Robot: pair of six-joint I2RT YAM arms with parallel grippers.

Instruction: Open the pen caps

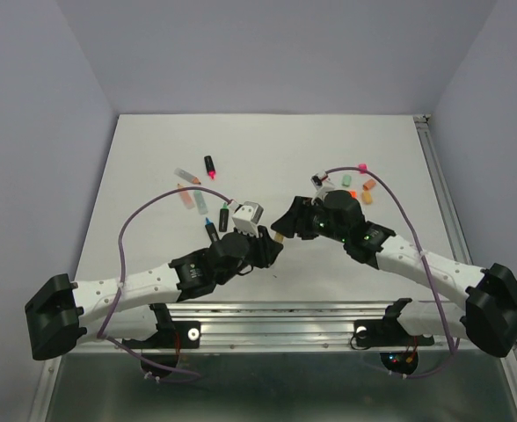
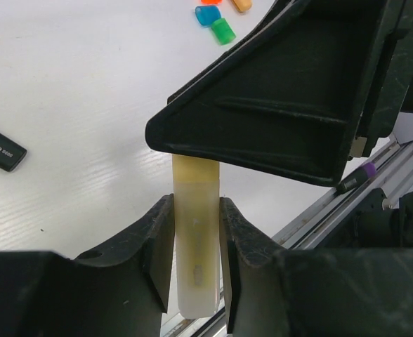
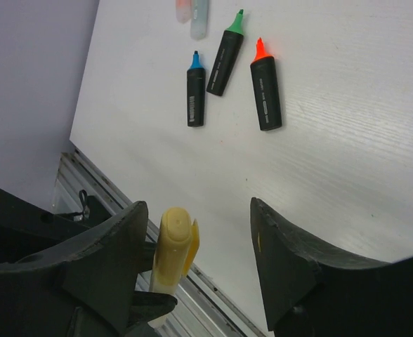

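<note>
— So, where is the yellow cap (image 3: 176, 239)?
— On the end of the pale yellow highlighter (image 2: 198, 267), over the near half of the table (image 1: 153, 158). It sits between the spread jaws of the right gripper (image 3: 197, 205), close to one and clear of the other.
— And the left gripper (image 2: 196, 210)?
— Its jaws pinch the highlighter's barrel. Loose caps (image 1: 367, 198) lie beside the right arm.

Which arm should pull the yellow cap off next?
Right. The right gripper stands open around the yellow cap, so it probably only has to close and pull. The left gripper is busy, clamped on the pale barrel.
</note>
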